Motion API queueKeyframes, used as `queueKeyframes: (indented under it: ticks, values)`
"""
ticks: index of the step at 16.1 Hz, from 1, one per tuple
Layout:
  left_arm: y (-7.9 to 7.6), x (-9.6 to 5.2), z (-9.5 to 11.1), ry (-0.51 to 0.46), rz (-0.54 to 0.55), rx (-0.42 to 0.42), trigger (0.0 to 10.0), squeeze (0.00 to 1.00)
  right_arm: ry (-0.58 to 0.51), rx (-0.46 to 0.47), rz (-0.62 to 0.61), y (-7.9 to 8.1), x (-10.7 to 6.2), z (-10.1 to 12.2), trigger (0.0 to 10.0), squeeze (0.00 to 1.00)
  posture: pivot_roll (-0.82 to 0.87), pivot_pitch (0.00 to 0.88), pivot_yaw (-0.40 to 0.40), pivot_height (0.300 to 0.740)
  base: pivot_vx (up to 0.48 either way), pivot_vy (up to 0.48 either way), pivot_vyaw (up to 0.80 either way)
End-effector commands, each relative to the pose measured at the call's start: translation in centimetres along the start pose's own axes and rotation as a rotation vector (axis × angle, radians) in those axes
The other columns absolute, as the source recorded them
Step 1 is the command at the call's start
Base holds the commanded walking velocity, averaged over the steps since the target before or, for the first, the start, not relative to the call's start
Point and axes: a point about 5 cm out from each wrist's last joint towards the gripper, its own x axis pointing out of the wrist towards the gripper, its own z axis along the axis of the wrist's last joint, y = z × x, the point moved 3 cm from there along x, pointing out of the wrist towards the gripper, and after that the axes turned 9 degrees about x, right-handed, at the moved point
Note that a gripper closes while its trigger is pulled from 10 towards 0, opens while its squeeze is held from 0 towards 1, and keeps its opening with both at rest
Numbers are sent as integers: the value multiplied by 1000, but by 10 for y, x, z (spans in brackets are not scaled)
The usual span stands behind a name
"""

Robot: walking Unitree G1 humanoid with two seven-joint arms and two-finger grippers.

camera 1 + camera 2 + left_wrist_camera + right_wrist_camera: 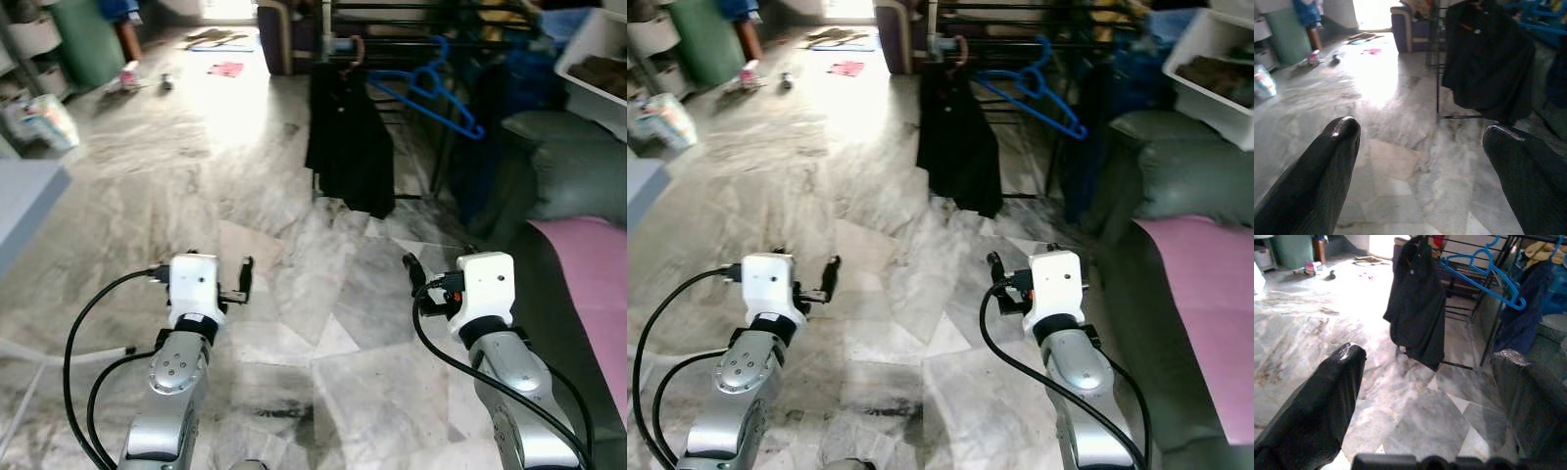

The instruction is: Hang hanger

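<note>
A blue plastic hanger (428, 90) hangs tilted from a black metal drying rack (392, 20) across the room, with nothing on it. Beside it a black garment (348, 147) hangs from the same rack on a hanger with a brown hook. Both also appear in the right wrist view, the blue hanger (1484, 276) next to the black garment (1418, 303). My left gripper (1420, 137) and right gripper (1427, 357) are raised in front of me over the marble floor, well short of the rack. Both are open with nothing between their fingers.
A pink mat (588, 294) and grey cushions (573, 166) lie to the right, under a white bin (598, 59). A grey surface edge (24, 206) juts in on the left. A plastic bag (44, 117), a green bin (88, 39) and a brown furniture leg are far left.
</note>
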Motion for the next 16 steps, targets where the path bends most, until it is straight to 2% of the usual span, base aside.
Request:
queueKeyframes:
  ticks: [1, 6, 12, 14, 16]
  values:
    - [6, 2, 2, -5, 39, 24, 10000, 0, -10, -2, 10, 0, 2, 3, 10000, 0, -45, 55, -5, 740, 0, 0, 800]
    - [14, 0, 1, -14, 76, 58, 10000, 0, -33, 16, 49, 9, 7, 10, 10000, 0, -38, 53, -8, 740, 0, 0, 800]
    - [11, 2, 1, -20, 43, 95, 10000, 0, -21, 56, 30, 8, 5, 4, 10000, 0, -31, 52, 7, 740, 0, 0, 800]
    - [16, 4, 9, -41, 10, 141, 10000, 0, -32, 116, -16, 4, 9, 0, 10000, 0, 31, 24, 45, 740, 0, 0, 0]
    - [28, 4, 11, -34, 19, 158, 10000, 0, -41, 138, -44, 4, 13, -3, 10000, 0, 55, 13, 67, 740, 0, 0, 0]
